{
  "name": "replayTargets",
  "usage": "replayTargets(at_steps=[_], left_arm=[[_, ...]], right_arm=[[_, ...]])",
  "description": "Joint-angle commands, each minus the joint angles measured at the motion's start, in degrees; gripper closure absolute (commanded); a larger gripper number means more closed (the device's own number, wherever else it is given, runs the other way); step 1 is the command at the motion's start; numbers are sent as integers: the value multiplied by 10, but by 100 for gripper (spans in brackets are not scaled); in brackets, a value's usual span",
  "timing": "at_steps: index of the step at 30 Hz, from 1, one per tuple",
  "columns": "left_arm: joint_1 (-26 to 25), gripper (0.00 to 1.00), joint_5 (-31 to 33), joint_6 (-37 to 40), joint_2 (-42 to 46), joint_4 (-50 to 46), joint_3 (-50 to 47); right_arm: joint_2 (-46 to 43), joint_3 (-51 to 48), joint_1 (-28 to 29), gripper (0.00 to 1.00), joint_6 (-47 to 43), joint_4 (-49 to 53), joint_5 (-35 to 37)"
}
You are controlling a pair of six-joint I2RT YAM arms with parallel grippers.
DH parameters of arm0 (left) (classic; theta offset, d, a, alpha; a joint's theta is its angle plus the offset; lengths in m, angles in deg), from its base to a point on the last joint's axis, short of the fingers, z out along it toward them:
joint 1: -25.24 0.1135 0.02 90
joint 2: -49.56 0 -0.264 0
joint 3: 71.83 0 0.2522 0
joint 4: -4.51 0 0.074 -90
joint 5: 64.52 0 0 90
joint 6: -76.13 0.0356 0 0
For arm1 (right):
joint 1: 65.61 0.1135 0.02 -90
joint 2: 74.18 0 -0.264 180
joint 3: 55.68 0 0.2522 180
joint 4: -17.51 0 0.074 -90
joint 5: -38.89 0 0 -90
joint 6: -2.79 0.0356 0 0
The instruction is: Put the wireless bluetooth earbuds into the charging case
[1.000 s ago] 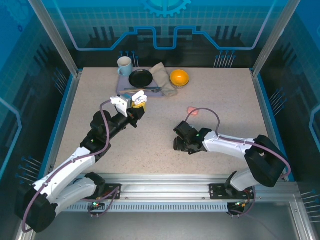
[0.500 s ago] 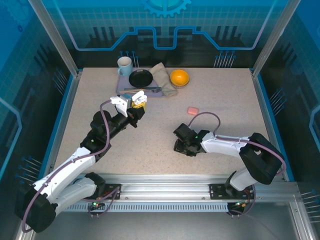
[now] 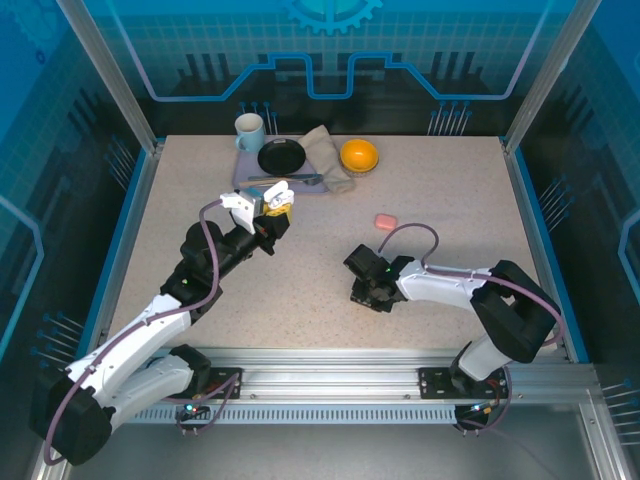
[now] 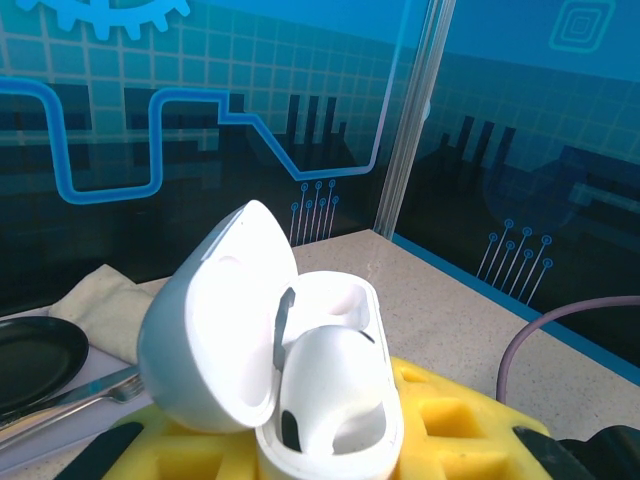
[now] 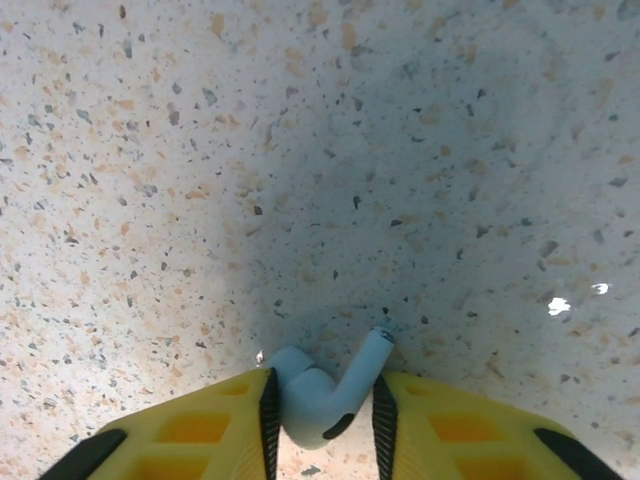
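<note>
The left gripper [image 3: 272, 205] is raised above the table [image 3: 460, 180], left of centre. Its jaws are clamped on the base of the white charging case [image 3: 268, 200]. In the left wrist view the case [image 4: 330, 400] sits between the yellow pads [image 4: 455, 430], and its lid [image 4: 215, 330] is swung open to the left. One seated earbud [image 4: 325, 385] already fills a well in the case, its rounded white body upward.

At the far edge of the table, behind this gripper, a lilac mat [image 3: 245, 172] carries a mug [image 3: 249, 130] and a black plate [image 3: 281, 157], with a fork [image 3: 292, 180] along its near side. A folded cloth [image 3: 326, 156] lies at the mat's right edge, and an orange bowl [image 3: 359, 155] stands just beside the cloth.

Further right, a closed pink case [image 3: 386, 221] lies alone on the bare table.

Nearer the arms, the right gripper [image 3: 368, 292] points down at the tabletop. In its wrist view its yellow pads [image 5: 200, 435] stand on either side of a loose earbud [image 5: 318, 398], and their dark inner edges are still closing in on it from both sides. This white earbud lies on the speckled surface, its stem angled up and to the right, away from the fingers
</note>
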Motion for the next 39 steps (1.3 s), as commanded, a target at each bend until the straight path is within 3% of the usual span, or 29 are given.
replayTargets(at_steps=[1,6,13,23,28,34,39], left_arm=[[4,100,-3,-3,4,29,8],[5,100,-3,-5,5,30,7],[5,100,-3,-6,6,31,3],[5,100,-2,-6,14,27,1],[4,100,-1,-6,18,24,1],[5,100,1,-2,24,19,1],[5,100,3,-3,25,22,-3]], right_arm=[[23,2,-2,72,14,-34,-1],[2,11,-6,78,7,-14,13],[3,37,-31,79,-18,8,3],[43,127,-73,68,-68,25,-27],[71,168,-99,67,-94,43,-33],[75,177,-111,64,-157,55,-16],[77,156,-111,62,-154,56,-24]])
